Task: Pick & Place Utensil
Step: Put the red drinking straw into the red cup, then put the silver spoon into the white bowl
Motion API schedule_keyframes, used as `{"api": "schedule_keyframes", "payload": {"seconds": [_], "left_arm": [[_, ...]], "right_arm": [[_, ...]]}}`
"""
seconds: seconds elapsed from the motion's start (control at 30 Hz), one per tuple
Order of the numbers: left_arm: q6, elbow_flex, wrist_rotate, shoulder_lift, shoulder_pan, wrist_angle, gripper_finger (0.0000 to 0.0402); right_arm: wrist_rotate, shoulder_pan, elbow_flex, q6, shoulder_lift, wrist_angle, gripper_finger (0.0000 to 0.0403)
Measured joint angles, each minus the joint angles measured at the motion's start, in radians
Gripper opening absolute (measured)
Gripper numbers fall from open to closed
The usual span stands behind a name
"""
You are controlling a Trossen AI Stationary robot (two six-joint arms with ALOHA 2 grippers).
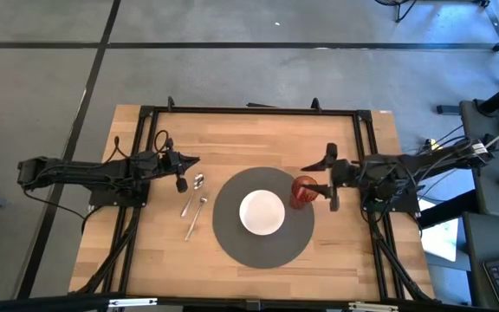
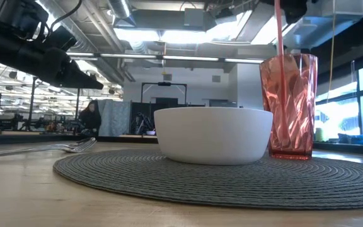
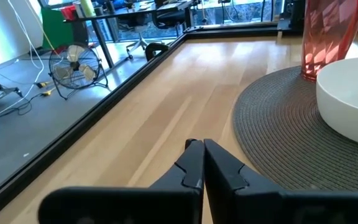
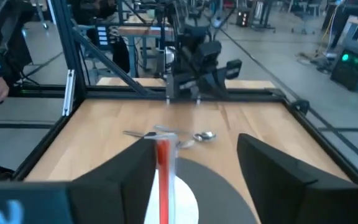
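Observation:
A red utensil (image 2: pixel 280 75) stands upright in a clear red cup (image 1: pixel 302 192) on the round grey placemat (image 1: pixel 232 238). My right gripper (image 1: pixel 329 180) hovers open at the utensil's upper end, on the cup's right. In the right wrist view the red utensil (image 4: pixel 162 168) rises close beside one finger (image 4: pixel 126 177). A white bowl (image 1: pixel 261 212) sits on the mat's middle. A spoon (image 1: pixel 199 180) and a fork (image 1: pixel 196 215) lie flat on the wood left of the mat. My left gripper (image 3: pixel 197 148) is shut, above the table by the spoon. My right gripper stands with its fingers on either side of the red utensil's upper handle (image 4: pixel 162 152), level from the table's right. The handle is right beside the inner side of one finger; I cannot tell whether it touches. The utensil's lower end stays in the cup.
A black frame (image 1: pixel 249 110) rims the wooden table. Bare wood lies along the far edge and near the front corners. The spoon lies beside the fork. A person (image 2: pixel 92 118) stands far back in the room.

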Motion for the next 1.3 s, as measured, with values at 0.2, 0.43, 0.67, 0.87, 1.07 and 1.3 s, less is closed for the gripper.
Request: {"api": "schedule_keyframes", "payload": {"seconds": [0.2,0.43,0.67,0.87,1.07,1.3], "left_arm": [[0.001,0.0,-0.012,0.0,0.001,0.015,0.0007],[0.0,0.0,-0.016,0.0,0.001,0.027,0.0003],[0.0,0.0,-0.016,0.0,0.001,0.027,0.0002],[0.001,0.0,-0.016,0.0,0.001,0.029,0.0007],[0.001,0.0,-0.017,0.0,0.001,0.019,0.0005],[-0.01,0.0,-0.017,0.0,0.001,-0.012,0.0002]], "right_arm": [[0.0,0.0,0.0,0.036,-0.058,-0.052,0.0236],[0.019,0.0,0.0,0.083,-0.04,-0.118,0.0243],[-0.007,0.004,0.054,0.045,-0.014,-0.098,0.0296],[0.034,0.001,0.198,0.036,-0.019,-0.285,0.0322],[0.065,0.003,0.303,0.061,-0.078,-0.425,0.0312],[0.105,0.005,0.145,-0.004,-0.299,-0.379,0.0156]]}}
